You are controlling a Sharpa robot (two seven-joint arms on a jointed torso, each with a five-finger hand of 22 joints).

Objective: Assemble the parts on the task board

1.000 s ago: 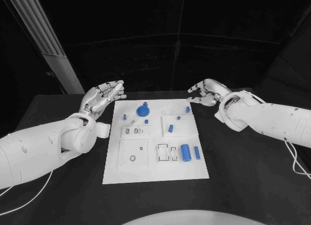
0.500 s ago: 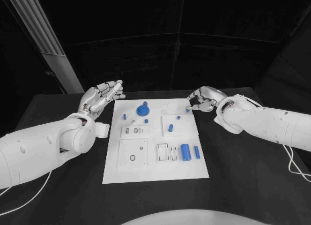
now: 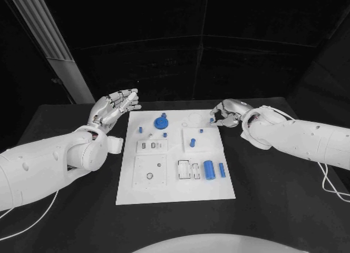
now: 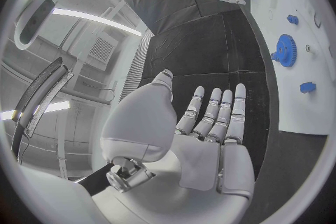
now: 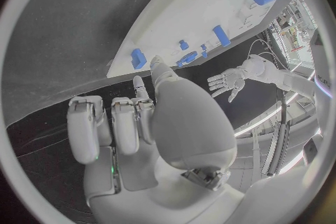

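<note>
Left hand [image 3: 114, 108] off task board [image 3: 175, 182] upper-left edge, fingers apart, empty. Right hand [image 3: 226, 113] at upper-right edge near small blue part [image 3: 211, 120], fingers curled, grip unclear.

Matt white task board [image 3: 175, 179] w/ smooth blue plastic parts [image 3: 209, 171] (gear [image 3: 161, 124] incl.) on matt black table [image 3: 281, 200].

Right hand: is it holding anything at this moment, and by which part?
Nothing is held. The right hand hovers with curled fingers by a small blue peg at the task board's far right corner; the left hand is open.
</note>
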